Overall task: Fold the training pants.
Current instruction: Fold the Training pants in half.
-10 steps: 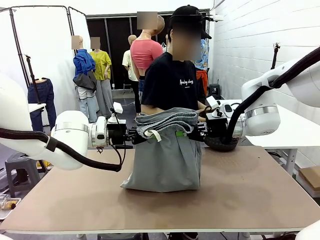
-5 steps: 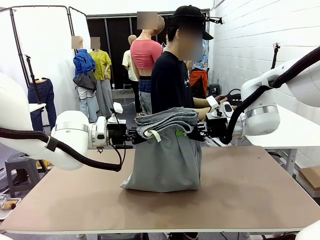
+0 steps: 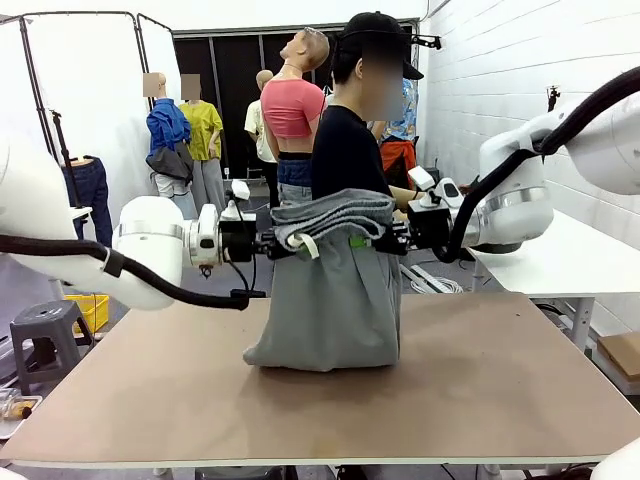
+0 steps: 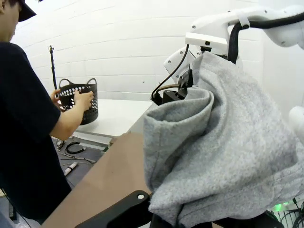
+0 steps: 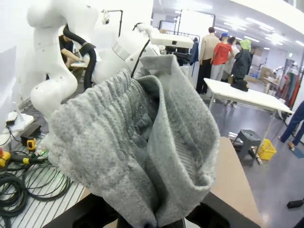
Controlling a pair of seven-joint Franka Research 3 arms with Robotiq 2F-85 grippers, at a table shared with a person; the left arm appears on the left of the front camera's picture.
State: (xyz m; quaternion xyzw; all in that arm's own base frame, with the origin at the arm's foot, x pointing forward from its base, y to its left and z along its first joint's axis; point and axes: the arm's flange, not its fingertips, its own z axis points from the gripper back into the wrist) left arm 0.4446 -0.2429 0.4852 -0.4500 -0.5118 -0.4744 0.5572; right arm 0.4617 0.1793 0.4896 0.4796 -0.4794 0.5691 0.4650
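Brown table (image 3: 480, 390) with a matte top; white side table (image 3: 580, 262) to its right against a white brick wall (image 3: 490, 80); grey stool (image 3: 40, 335) and yellow bin (image 3: 90, 310) on the floor at left. Person (image 3: 350, 150) in black T-shirt and black cap at the far side, turned sideways toward a black perforated basket (image 4: 80, 100) standing on the white surface. Coiled cables (image 5: 19, 183) and a yellow-handled tool (image 5: 16, 158) on the slotted metal platform by the robot's base; second white table (image 5: 247, 97), grey stool (image 5: 248, 140) and yellow bin (image 5: 266, 149) farther off, with several people (image 5: 221, 57) standing beyond.
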